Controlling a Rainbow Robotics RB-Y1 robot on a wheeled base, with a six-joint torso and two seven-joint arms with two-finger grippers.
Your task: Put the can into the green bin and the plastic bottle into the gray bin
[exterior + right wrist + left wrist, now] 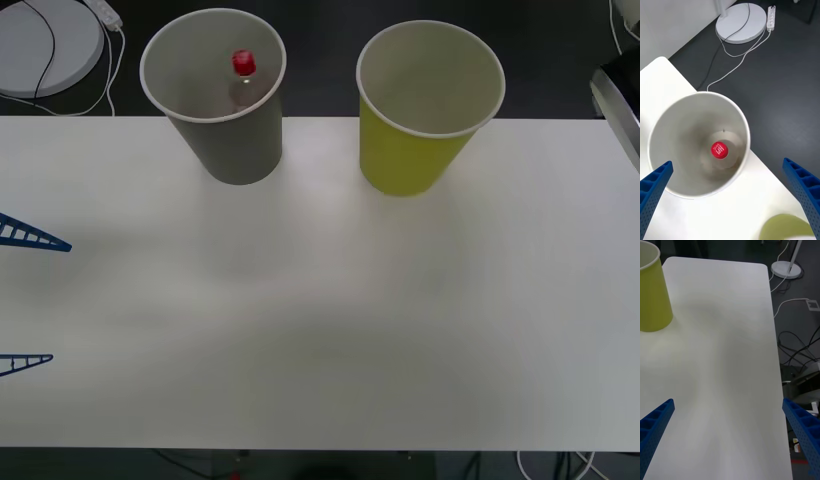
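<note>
Nearest the camera in the front view, the left gripper (25, 298) sits at the left edge over the bare white surface (330, 330), fingers spread wide and holding nothing. Further back, upper left of the frame, the gray bin (228, 135) already has the plastic bottle (243, 82) standing upright inside, red cap up. The right gripper (730, 187) hangs right above that bin, fingers wide apart and empty too, bottle straight below. The green bin (415, 150) stands just beside it, upper middle, and looks empty as far as one can tell. No can to grab anywhere on the surface. Past the edge, a white round base (45, 40) and cables on the floor.
</note>
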